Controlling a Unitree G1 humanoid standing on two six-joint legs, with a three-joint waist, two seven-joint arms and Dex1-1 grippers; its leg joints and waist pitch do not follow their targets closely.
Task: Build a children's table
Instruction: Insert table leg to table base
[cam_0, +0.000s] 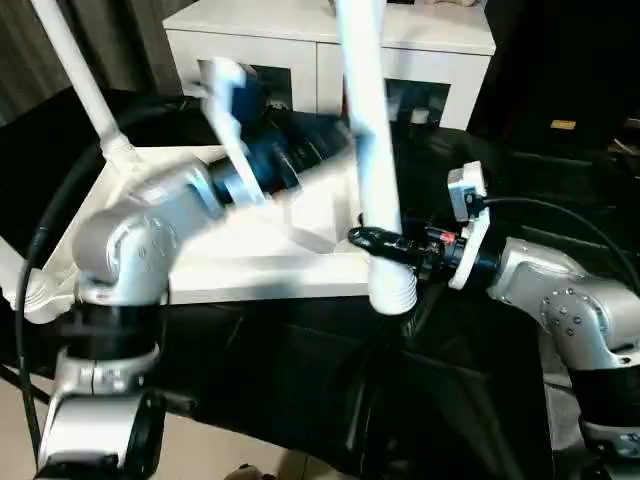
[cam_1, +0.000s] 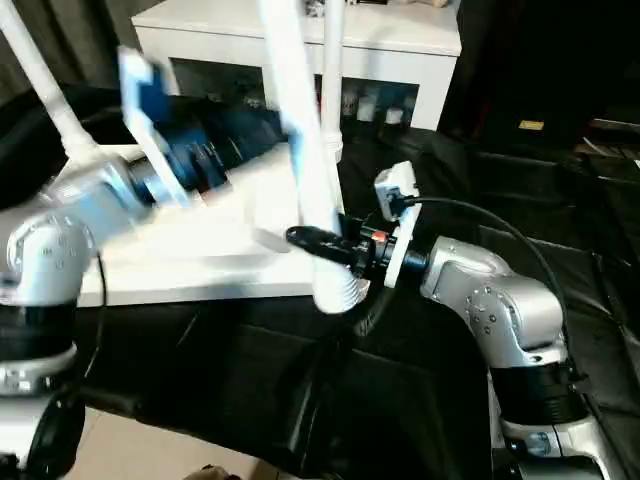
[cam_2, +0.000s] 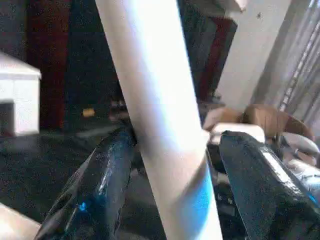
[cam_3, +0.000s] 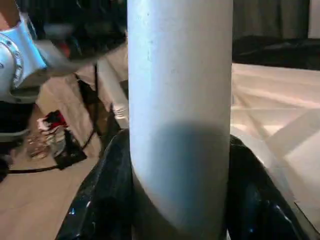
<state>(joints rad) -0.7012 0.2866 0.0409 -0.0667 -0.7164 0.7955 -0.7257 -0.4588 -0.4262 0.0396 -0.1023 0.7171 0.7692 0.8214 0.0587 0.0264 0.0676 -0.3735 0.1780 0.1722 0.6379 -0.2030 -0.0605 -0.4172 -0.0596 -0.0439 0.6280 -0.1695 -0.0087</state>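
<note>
The right gripper (cam_0: 372, 240) was clamped around a white table leg (cam_0: 368, 150) near its ribbed lower end, holding it almost upright just past the near edge of the upturned tabletop (cam_0: 250, 262). The right wrist view showed both fingers (cam_3: 102, 200) pressed against it. The left wrist view showed the left gripper (cam_2: 175, 190) straddling the same leg, one finger touching, the other apart. Another leg (cam_0: 80, 75) stood in a far corner socket.
</note>
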